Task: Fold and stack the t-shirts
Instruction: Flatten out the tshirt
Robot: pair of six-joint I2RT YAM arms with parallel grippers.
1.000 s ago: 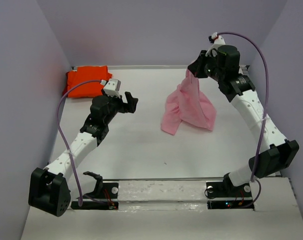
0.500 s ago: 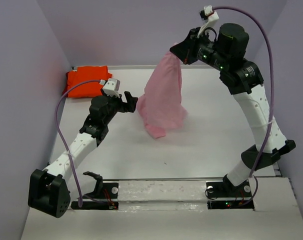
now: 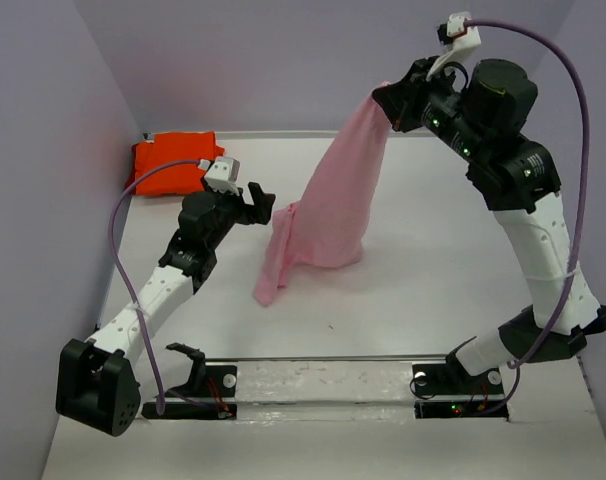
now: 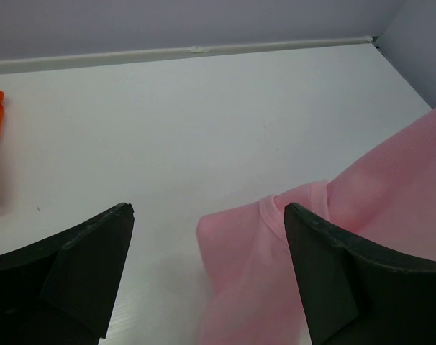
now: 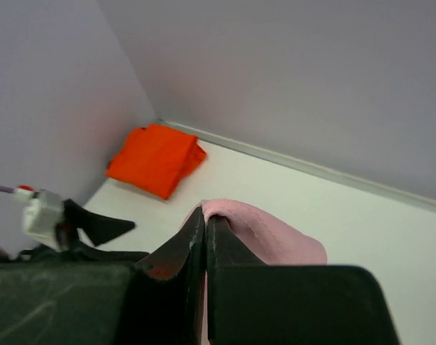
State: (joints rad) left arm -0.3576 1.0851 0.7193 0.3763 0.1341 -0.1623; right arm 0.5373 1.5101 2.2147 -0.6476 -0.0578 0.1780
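- The right gripper has its two black fingers squeezed tight together.
- The pink t-shirt is pinched between them and bulges out past the tips.
- The orange t-shirt lies folded on the white table, in the far corner by the walls.
- A small white block with a purple cable sits at the left edge.
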